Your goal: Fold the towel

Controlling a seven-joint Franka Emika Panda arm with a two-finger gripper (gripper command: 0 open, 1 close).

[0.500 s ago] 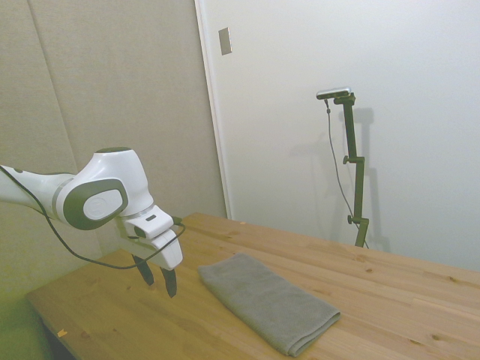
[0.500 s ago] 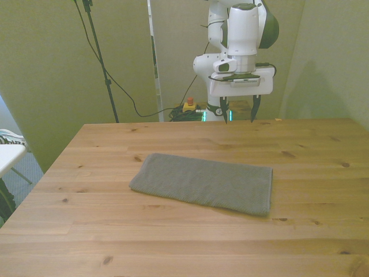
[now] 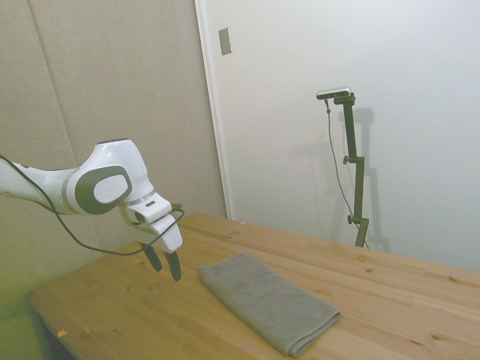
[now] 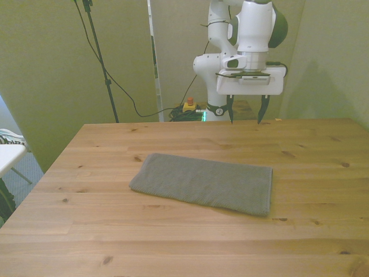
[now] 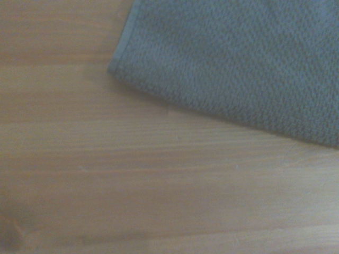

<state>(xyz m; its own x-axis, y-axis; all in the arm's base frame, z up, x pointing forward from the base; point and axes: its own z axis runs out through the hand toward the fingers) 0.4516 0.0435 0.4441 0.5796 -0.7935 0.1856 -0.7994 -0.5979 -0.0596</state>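
A grey towel (image 4: 204, 184) lies flat on the wooden worktop (image 4: 184, 242), near its middle. It is a long, narrow rectangle set at a slight slant: in the front view its left end sits a little farther from the camera than its right end. The right end there shows a thin, hemmed edge. The surface looks smooth, with no loose corners sticking up. In the side view the towel (image 3: 266, 302) runs from the middle of the worktop (image 3: 112, 315) toward the near right, and its layered edge shows at the near end.

The white arm (image 4: 253, 29) holds the claw (image 4: 247, 109) in the air above the far part of the worktop, toward the front view's right. The two dark fingers (image 4: 230, 108) point downward and stand well apart, so the claw is open and holds nothing. It touches neither the towel nor the wood. In the side view the claw (image 3: 163, 262) hangs just left of the towel's far end, apart from it, with the fingers (image 3: 174, 265) tilted a little. A dark cable (image 3: 82, 244) loops below the arm (image 3: 97, 187).

The wrist view is soft in focus. It shows one corner of the towel (image 5: 238, 74) with its woven, bumpy texture and a narrow hem along one side, lying on bare wood grain of the worktop (image 5: 132, 185).
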